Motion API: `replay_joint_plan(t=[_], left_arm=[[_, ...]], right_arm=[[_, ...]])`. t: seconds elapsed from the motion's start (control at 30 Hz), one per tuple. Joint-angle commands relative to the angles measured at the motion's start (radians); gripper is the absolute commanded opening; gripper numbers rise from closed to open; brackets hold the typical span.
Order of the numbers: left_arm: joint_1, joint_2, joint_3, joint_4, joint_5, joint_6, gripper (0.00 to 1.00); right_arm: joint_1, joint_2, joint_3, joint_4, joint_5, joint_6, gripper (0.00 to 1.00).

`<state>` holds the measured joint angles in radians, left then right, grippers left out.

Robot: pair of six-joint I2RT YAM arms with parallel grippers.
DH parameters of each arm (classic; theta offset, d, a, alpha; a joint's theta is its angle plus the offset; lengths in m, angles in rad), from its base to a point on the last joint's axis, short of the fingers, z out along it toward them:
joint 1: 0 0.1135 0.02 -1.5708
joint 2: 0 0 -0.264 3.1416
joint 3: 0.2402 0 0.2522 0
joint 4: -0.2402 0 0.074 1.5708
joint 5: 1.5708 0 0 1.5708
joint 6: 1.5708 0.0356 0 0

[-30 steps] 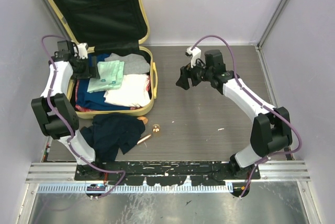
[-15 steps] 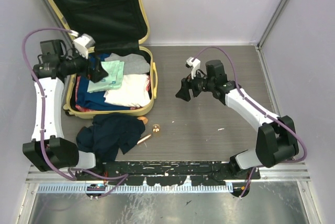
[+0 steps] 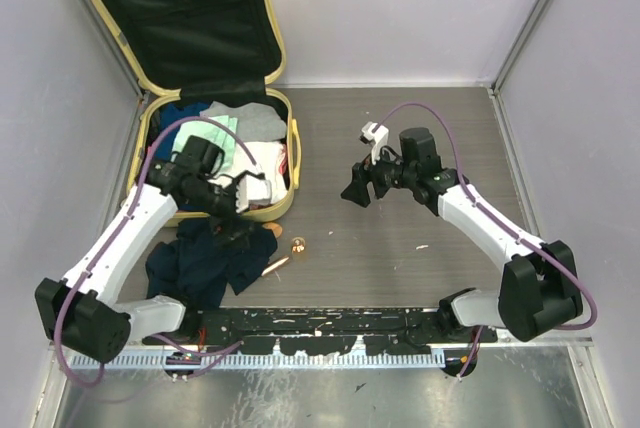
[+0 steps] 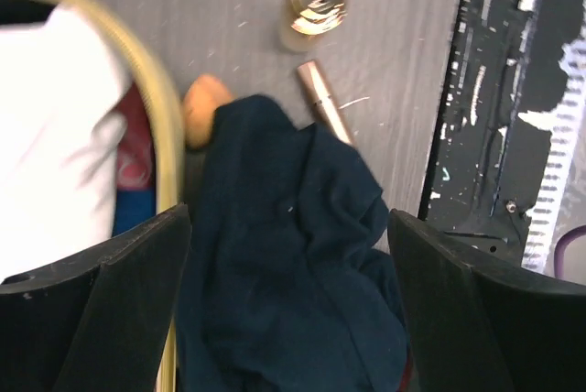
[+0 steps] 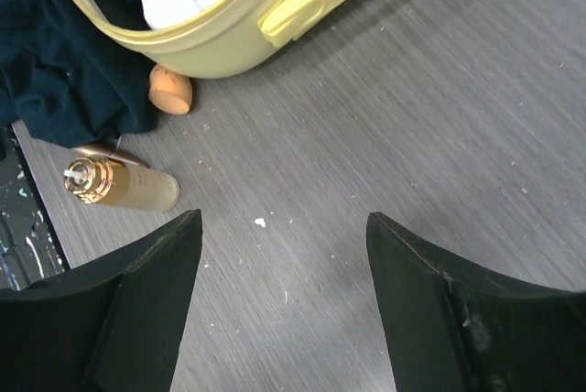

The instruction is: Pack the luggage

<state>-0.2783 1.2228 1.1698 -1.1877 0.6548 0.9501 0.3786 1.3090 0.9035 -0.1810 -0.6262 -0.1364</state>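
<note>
Hovering over crumpled navy cloth (image 4: 293, 264), left gripper (image 4: 284, 227) spread; right gripper (image 5: 282, 223) (also spread) near rounded hard-shell luggage (image 5: 220, 49).

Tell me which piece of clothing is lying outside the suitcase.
The dark navy garment, crumpled on the table in front of the luggage. The other clothes all sit inside it.

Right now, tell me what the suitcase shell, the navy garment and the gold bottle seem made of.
Suitcase shell: hard moulded plastic, smooth pale-yellow finish, judging by its rigid rounded rim.
Navy garment: soft matte fabric, crumpled in folds.
Gold bottle: frosted glass or plastic body, shiny metallic cap; I cannot tell which.
</note>
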Motion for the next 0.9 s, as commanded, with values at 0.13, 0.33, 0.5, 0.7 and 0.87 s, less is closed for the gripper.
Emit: replay_joint_plan(t=[0.13, 0.33, 0.5, 0.7, 0.87], left_arm=[[-0.231, 0.005, -0.027, 0.186, -0.030, 0.027, 0.84], [-0.336, -0.009, -0.185, 0.486, 0.061, -0.027, 0.92], [-0.406, 0.036, -0.279, 0.659, 0.047, -0.025, 0.90], [-0.448, 0.146, -0.318, 0.763, 0.022, -0.041, 0.79], [-0.466, 0.212, -0.324, 0.851, -0.031, -0.153, 0.64]], right_arm=[[0.003, -0.039, -0.033, 0.037, -0.022, -0.009, 0.76], [0.001, -0.057, -0.037, 0.031, 0.010, -0.018, 0.76], [-0.007, -0.084, -0.057, 0.030, 0.017, -0.017, 0.76], [-0.037, -0.103, -0.076, 0.026, 0.015, -0.008, 0.76], [-0.051, -0.111, -0.075, 0.018, 0.014, -0.010, 0.76]])
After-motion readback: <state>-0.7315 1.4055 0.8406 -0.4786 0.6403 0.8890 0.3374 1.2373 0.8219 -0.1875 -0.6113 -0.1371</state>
